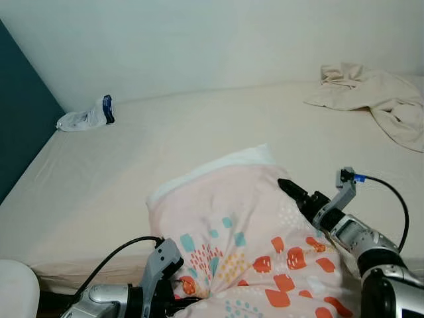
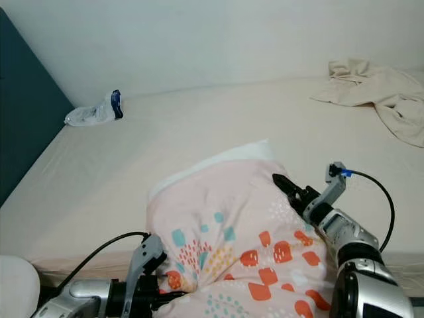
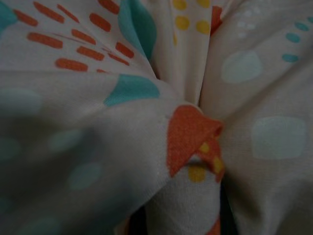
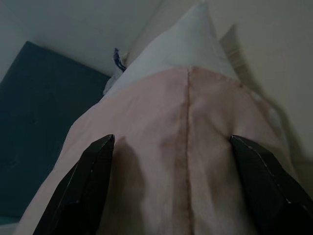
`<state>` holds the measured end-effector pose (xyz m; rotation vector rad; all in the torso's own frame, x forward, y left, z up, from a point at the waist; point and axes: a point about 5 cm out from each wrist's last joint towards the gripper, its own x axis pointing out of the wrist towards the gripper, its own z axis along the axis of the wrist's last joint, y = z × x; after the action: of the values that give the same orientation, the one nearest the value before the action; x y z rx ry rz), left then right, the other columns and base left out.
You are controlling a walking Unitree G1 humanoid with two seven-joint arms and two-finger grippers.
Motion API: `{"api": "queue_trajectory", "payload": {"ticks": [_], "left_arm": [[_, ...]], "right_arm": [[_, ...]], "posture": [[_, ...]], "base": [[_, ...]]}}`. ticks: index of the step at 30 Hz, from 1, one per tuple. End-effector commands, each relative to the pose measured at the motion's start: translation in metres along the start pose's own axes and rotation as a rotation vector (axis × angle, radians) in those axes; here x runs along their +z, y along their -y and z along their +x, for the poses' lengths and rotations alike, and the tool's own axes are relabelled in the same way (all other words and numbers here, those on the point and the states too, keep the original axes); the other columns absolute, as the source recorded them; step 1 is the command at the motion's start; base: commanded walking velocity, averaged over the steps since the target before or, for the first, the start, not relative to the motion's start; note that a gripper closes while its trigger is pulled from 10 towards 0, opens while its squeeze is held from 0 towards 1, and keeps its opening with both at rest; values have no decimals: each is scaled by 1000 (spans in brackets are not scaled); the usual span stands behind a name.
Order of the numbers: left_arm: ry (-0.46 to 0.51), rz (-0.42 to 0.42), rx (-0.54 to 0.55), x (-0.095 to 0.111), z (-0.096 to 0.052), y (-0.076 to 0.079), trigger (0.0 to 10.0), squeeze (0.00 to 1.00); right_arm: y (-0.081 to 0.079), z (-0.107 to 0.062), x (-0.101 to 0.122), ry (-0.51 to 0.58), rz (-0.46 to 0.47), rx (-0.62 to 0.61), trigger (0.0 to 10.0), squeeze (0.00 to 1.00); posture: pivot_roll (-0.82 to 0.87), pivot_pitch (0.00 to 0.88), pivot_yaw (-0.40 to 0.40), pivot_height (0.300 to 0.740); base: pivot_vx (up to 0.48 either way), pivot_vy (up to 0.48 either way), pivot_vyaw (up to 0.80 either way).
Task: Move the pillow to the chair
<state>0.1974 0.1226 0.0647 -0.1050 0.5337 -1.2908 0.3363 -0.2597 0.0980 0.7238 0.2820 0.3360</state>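
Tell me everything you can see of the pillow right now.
The pillow has a soft pale pink fabric case printed with orange, teal and yellow shapes; a white inner corner pokes out at its far end. It lies at the mattress's near edge. The left end effector bunches its fabric; the right end effector, fingers open, straddles its side.

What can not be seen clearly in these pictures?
- Left gripper: its fingers are buried in bunched pillow cloth in the eye views.
- Pillow's near end: cut off by the bottom edge.
- Blanket: cut off by the right edge.
- Plastic bag: too small to tell its contents.
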Motion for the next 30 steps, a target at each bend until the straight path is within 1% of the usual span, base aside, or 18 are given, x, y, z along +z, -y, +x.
{"api": "queue_trajectory", "payload": {"ticks": [1,2,3,6,14,23,28,30], "left_arm": [[-42,-25,-50,-9,2,8,0,0],[-43,-26,-51,-9,2,8,0,0],[-44,-26,-52,-9,2,7,0,0],[-44,-25,-51,-9,3,6,0,0],[-39,-13,-53,-6,6,3,0,0],[-37,-7,-61,-5,9,2,0,0],[-33,-2,-66,-5,11,1,0,0],[-34,-1,-70,-5,11,1,0,0]], "right_arm": [[-1,4,-8,-43,23,-19,10000,0],[-2,4,-5,-46,22,-28,10000,0],[-3,6,0,-50,7,-42,0,0],[-4,6,2,-46,-4,-45,0,0],[-2,5,7,-10,3,-80,0,0],[-7,6,15,-23,-35,-35,0,0],[-11,6,22,-3,-53,-19,0,0],[-15,8,29,46,-87,-3,0,0]], "posture": [[58,150,133,583],[59,154,133,583],[56,150,131,583],[54,148,131,583],[46,128,127,583],[33,108,123,583],[30,103,122,583],[30,103,122,583]], "base": [[0,0,0],[0,0,0],[0,0,0],[0,0,0],[0,0,0],[0,0,0],[0,0,0],[0,0,0]]}}
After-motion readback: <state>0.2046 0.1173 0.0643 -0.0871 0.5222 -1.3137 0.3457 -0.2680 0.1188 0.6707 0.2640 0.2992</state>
